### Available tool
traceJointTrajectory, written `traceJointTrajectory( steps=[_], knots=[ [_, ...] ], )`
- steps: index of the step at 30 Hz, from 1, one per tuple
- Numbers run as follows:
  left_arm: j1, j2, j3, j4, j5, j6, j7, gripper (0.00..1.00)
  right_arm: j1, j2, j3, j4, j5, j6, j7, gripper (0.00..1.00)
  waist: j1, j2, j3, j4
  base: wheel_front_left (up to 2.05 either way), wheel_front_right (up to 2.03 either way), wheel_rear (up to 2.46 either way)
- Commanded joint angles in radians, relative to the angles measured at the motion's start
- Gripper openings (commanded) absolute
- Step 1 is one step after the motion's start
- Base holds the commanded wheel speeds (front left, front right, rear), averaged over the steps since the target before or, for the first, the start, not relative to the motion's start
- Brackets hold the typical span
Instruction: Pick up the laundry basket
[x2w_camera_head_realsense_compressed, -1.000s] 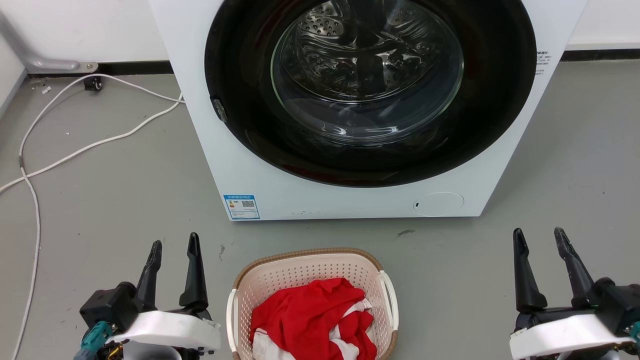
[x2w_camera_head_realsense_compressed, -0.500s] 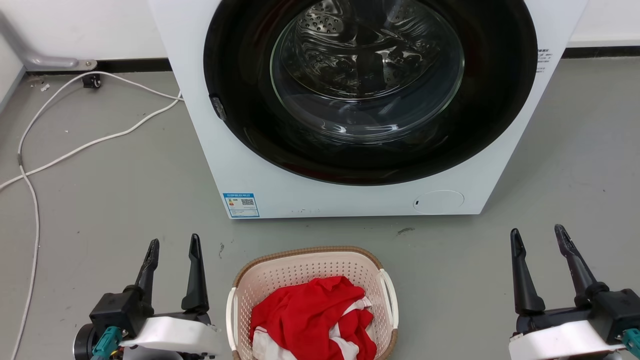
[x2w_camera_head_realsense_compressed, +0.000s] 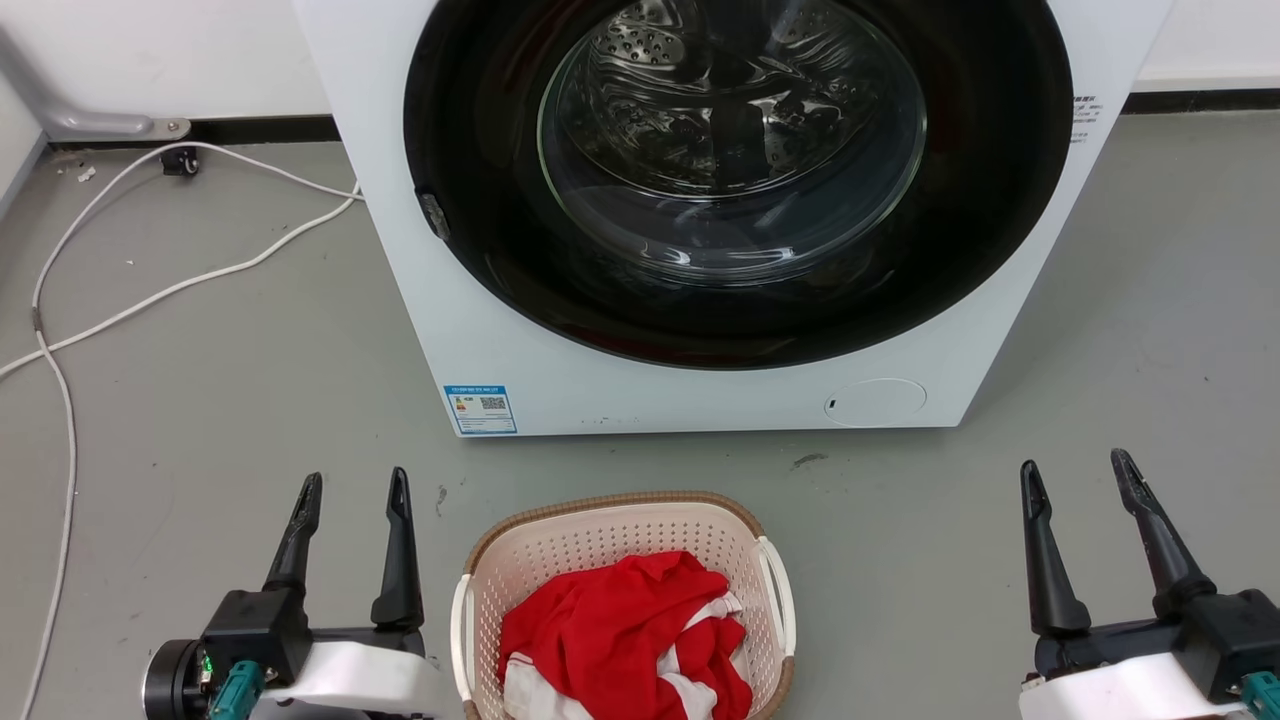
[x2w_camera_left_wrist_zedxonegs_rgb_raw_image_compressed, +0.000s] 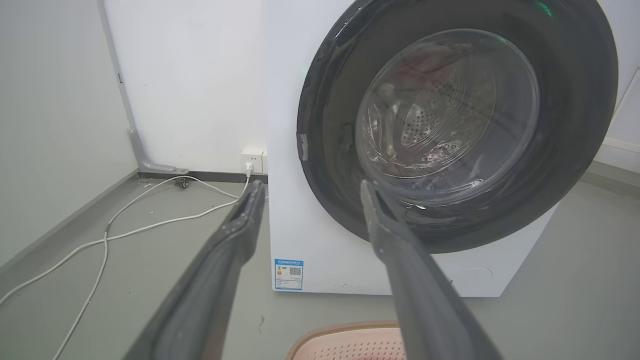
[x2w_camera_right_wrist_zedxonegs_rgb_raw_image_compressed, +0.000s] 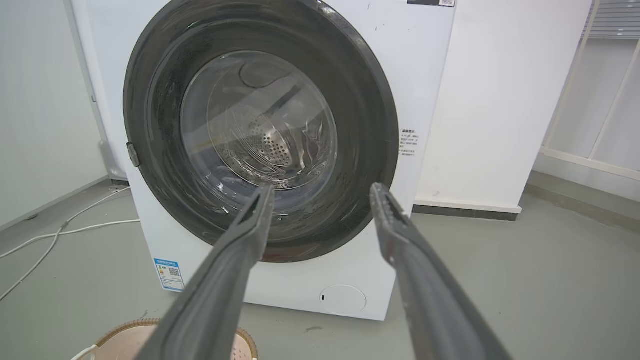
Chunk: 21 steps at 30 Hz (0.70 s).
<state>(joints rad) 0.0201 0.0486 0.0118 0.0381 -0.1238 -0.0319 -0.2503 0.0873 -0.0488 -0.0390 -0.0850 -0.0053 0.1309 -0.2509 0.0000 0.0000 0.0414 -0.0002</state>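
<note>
Both wrists have rolled slightly; the left gripper (x2w_camera_head_realsense_compressed: 355, 475) and right gripper (x2w_camera_head_realsense_compressed: 1073, 460), fingers apart, flank the laundry basket (x2w_camera_head_realsense_compressed: 610, 500). Lower each squarely onto the white side handles (x2w_camera_head_realsense_compressed: 784, 590).

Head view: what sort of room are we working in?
Probably a laundry or utility room: a front-loading washing machine against a white wall, a laundry basket holding red clothes on the grey floor, a wall socket nearby.

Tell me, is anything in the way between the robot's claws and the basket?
No, nothing visible. Only grey floor lies between the open left gripper and the laundry basket, and between the open right gripper and the basket's other side.
</note>
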Motion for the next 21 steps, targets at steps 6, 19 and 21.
traceJointTrajectory(
  steps=[6,19,21],
  knots=[
    [0.012,0.003,-0.002,-0.009,0.047,0.007,-0.018,1.00,0.018,-0.002,0.002,-0.011,-0.036,0.000,-0.016,1.00,0.0000,0.0000,0.005,0.002,0.00,0.00,0.00],
    [-0.002,0.003,0.008,-0.002,0.035,0.014,-0.018,1.00,0.003,-0.002,0.010,-0.010,-0.019,0.000,-0.015,1.00,0.0000,0.0000,0.023,0.000,0.00,0.00,0.00],
    [-0.013,0.003,0.010,0.005,0.032,0.014,-0.017,1.00,-0.004,-0.002,0.018,0.007,-0.021,0.000,-0.015,1.00,0.0000,0.0000,0.032,0.001,0.00,0.00,0.00]
  ],
)
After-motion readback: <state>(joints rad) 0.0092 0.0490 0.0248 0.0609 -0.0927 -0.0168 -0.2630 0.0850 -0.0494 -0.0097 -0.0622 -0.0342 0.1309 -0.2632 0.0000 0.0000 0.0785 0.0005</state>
